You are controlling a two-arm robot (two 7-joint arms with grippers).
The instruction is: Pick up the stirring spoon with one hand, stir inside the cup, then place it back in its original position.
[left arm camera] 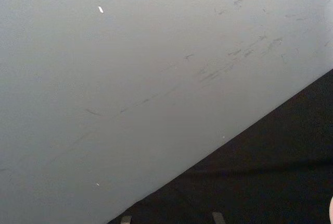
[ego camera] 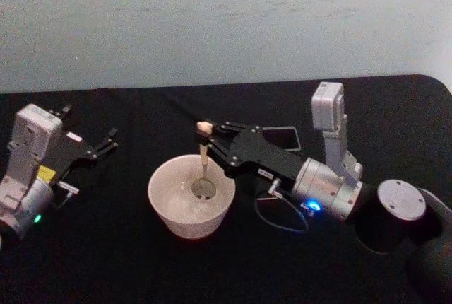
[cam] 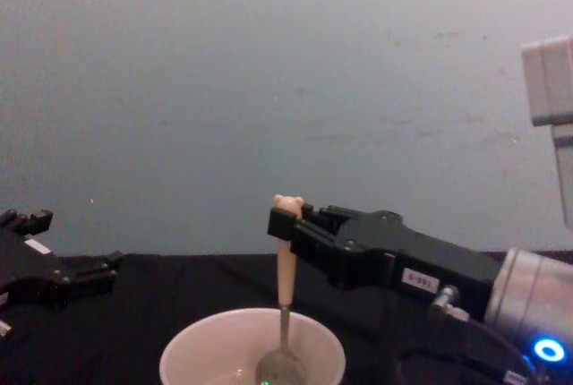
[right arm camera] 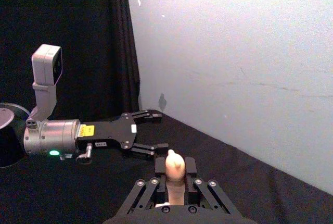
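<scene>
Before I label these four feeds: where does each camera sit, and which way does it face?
Head view: on the head, looking down at the black table; left pincer open, right pincer shut on the stirring spoon in the cup.
Left wrist view: faces wall and table past its fingertips.
Right wrist view: faces the left pincer along its own pincer.
Chest view: low, looking across the table; both pincers.
Shared: head and chest show stirring spoon in cup.

Dim, soft, grainy, slightly blurred
</scene>
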